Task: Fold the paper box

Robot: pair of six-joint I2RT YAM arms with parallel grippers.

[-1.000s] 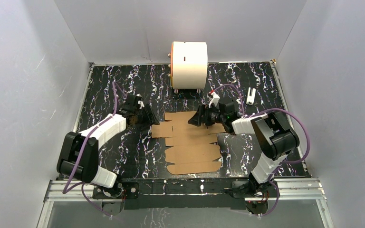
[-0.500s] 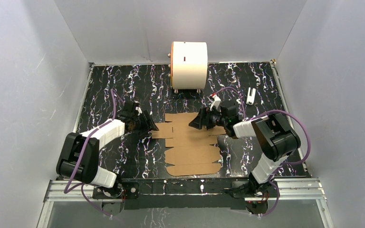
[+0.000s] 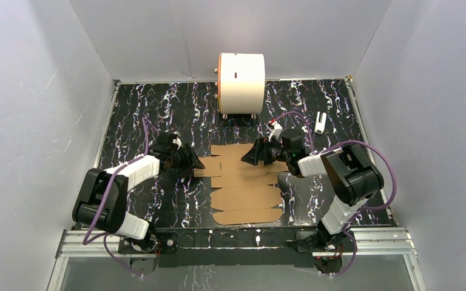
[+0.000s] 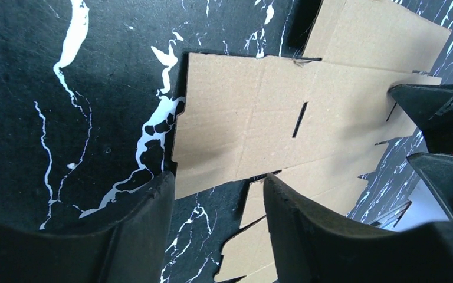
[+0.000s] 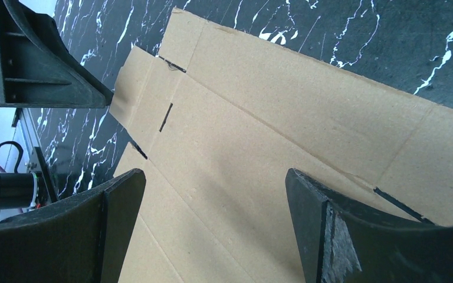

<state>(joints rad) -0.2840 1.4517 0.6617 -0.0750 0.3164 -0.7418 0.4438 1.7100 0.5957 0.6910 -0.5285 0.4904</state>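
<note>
The paper box is a flat brown die-cut sheet with flaps and slots, lying on the black marbled table. My left gripper sits low at the sheet's left flap, open. In the left wrist view its fingertips straddle the flap's near corner, with table between them. My right gripper hovers over the sheet's far right part, open wide. In the right wrist view bare cardboard fills the gap between its fingertips, and nothing is gripped.
A large white cylinder with an orange rim stands at the back centre. A small white object lies at the back right. Grey walls close in three sides; a metal rail runs along the near edge.
My left gripper has slid nearer and slightly right, to the sheet's left flap. The right gripper has shifted only a little. The sheet lies as before.
</note>
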